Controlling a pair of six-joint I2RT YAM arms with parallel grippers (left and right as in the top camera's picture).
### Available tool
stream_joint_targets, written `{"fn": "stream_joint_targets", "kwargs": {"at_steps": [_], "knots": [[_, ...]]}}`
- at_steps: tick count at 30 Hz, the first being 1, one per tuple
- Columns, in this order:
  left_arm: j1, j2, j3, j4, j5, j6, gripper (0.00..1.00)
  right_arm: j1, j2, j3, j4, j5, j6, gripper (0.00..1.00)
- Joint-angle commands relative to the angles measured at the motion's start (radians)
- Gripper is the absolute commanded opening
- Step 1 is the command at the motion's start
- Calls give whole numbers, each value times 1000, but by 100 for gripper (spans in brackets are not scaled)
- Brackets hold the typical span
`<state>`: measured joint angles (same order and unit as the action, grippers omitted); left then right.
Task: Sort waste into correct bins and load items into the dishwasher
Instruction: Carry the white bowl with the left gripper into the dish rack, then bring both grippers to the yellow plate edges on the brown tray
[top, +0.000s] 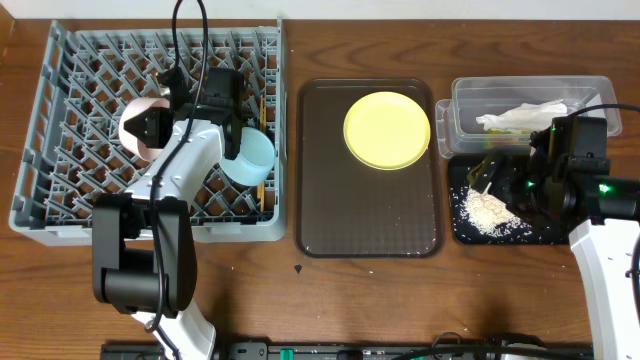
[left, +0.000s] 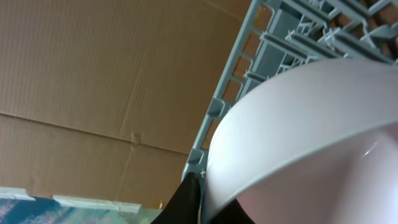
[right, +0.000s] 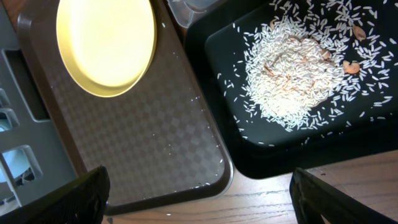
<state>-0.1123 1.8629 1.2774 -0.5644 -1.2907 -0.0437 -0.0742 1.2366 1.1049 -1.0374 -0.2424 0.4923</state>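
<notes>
My left gripper (top: 150, 125) is shut on the rim of the pinkish-white bowl (top: 133, 122) and holds it on edge over the grey dish rack (top: 40, 215). In the left wrist view the bowl (left: 298, 124) fills the frame between my fingers (left: 202, 205). A light blue cup (top: 250, 157) stands in the rack, with thin wooden chopsticks (top: 262, 108) beside it. The yellow plate (top: 387, 130) lies on the brown tray. My right gripper (top: 497, 180) is open and empty (right: 208, 199) above the black tray (top: 460, 232), which holds rice scraps (right: 289, 74). The napkin (top: 525, 117) lies in the clear tub (top: 470, 92).
The brown serving tray (top: 370, 220) lies between the rack and the bins, with a few rice grains on it (right: 186, 112). A bit of green and orange (top: 484, 166) shows by the right gripper, partly hidden. Bare wooden table (top: 400, 300) runs along the front.
</notes>
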Motion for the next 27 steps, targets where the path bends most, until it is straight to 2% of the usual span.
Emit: {"fn": "stream_joint_targets", "kwargs": {"at_steps": [1,2,4,11,17,23,27], "knots": [[-8,15,-10,-41,-30,10,22,4,-1,10,-3,2,-11,91],[-14,15,-10,-58,-30,10,35,4,-1,10,-2,2,-11,91],[-43,14,-10,-93,-13,10,50,5,-1,10,0,2,-11,90],[-129,-84,-9,-164,261,-44,54,4,-1,10,-3,2,-11,91],[-204,-278,-3,-204,579,-43,61,5,-1,10,-3,2,-11,91],[-309,-435,-3,-225,898,-60,60,4,-1,10,-2,2,-11,91],[-396,-471,-3,-170,1133,-101,61,5,-1,10,-3,2,-11,91]]}}
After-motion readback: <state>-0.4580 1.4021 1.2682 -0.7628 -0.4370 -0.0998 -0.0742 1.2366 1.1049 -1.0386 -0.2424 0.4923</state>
